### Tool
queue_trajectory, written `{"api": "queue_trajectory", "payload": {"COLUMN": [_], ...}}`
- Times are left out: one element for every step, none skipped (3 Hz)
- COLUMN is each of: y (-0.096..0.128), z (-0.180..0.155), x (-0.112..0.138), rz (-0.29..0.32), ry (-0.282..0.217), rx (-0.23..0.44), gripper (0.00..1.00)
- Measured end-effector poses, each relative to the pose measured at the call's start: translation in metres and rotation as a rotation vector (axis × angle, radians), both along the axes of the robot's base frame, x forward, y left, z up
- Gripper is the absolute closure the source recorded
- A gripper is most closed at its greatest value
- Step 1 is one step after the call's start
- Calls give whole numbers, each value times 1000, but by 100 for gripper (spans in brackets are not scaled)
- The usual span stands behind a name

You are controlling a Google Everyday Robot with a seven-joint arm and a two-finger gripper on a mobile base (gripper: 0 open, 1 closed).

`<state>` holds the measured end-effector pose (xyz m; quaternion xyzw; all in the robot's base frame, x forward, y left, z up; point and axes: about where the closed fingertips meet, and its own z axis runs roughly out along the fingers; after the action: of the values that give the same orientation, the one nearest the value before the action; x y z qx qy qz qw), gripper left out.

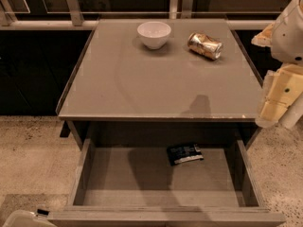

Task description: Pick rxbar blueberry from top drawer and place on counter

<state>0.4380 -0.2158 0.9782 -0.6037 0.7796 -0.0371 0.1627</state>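
The rxbar blueberry (184,153) lies flat in its dark wrapper on the bottom of the open top drawer (118,178), at the back and right of centre. The drawer is pulled out below the counter (142,79). My gripper (273,109) hangs at the right edge of the view, beside the counter's right front corner, above and to the right of the drawer. It is apart from the bar and holds nothing that I can see.
A white bowl (154,34) and a gold-and-white can (204,45) lying on its side sit at the back of the counter. Speckled floor lies on both sides. A pale part of the robot (21,219) shows at the bottom left corner.
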Motion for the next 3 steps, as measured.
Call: {"api": "queue_trajectory", "payload": {"y": [-2,-10,-12], "z": [-5,-29,-57], "x": [1,1,-1], "rz": [-10,-35,-63], "ry": [-11,-4,16], "rx": [8,87,179], "gripper": [0,0,0]}}
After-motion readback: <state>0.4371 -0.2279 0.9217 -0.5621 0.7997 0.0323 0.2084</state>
